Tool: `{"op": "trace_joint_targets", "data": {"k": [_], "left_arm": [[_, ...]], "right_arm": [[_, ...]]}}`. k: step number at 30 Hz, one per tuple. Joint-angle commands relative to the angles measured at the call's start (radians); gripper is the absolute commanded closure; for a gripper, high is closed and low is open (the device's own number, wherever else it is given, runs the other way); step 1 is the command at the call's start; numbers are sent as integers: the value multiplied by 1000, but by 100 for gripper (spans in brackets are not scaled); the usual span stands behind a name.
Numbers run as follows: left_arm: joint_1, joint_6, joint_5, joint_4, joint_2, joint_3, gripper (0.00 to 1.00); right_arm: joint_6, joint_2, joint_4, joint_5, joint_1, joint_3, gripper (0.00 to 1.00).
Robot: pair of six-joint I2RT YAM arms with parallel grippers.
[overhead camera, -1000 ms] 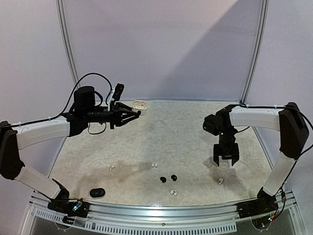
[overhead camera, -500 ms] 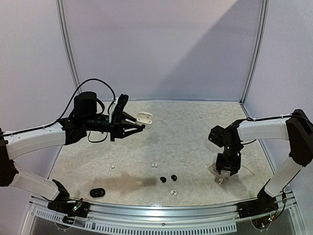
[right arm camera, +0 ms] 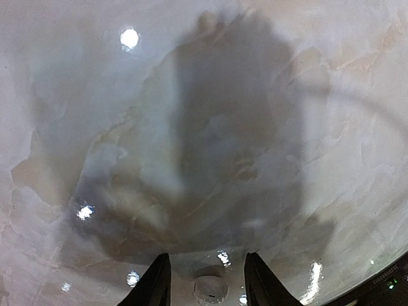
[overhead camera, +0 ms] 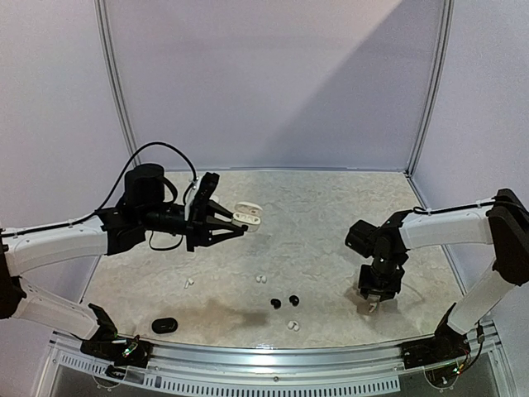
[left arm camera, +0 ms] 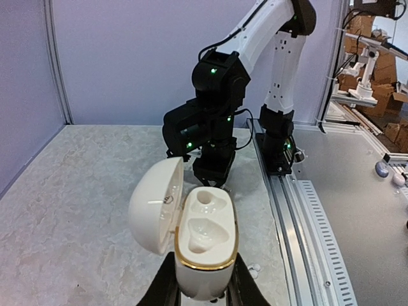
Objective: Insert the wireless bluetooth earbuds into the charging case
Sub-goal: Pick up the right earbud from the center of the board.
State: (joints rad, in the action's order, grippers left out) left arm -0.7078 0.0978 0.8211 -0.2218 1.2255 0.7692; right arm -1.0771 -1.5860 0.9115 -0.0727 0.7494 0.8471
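1. Lowest in the top view, a black case (overhead camera: 165, 325) lies lower left, a white bud (overhead camera: 292, 325) lower centre, too small to read.
2. Just above sit the left black bud (overhead camera: 275, 303) and right black bud (overhead camera: 293, 298), apart.
3. Lower right, the right gripper (overhead camera: 374, 303) straddles a blurred white earbud (right arm camera: 210, 288), jaws narrow, gaps either side.
4. Farthest, left of centre, the left gripper (overhead camera: 240, 225) clamps the open charging case (left arm camera: 203, 245), its base hidden between the fingers.
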Motion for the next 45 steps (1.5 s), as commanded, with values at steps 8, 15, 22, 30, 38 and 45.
{"op": "trace_joint_targets", "data": {"k": [8, 15, 22, 30, 38, 45], "left_arm": [[-28, 9, -10, -12, -16, -18, 100], [-27, 11, -14, -10, -17, -18, 100], [-28, 19, -17, -9, -17, -19, 100], [-28, 25, -22, -5, -22, -24, 100], [-28, 4, -64, -33, -26, -30, 100], [-34, -55, -203, -247, -32, -57, 100]], "right_arm": [[-20, 10, 19, 18, 21, -36, 68], [-21, 31, 70, 27, 34, -46, 69], [-20, 51, 42, 40, 39, -53, 71], [4, 20, 5, 59, 45, -52, 78], [73, 21, 31, 25, 59, 26, 95], [335, 7, 88, -273, 236, 594, 100]]}}
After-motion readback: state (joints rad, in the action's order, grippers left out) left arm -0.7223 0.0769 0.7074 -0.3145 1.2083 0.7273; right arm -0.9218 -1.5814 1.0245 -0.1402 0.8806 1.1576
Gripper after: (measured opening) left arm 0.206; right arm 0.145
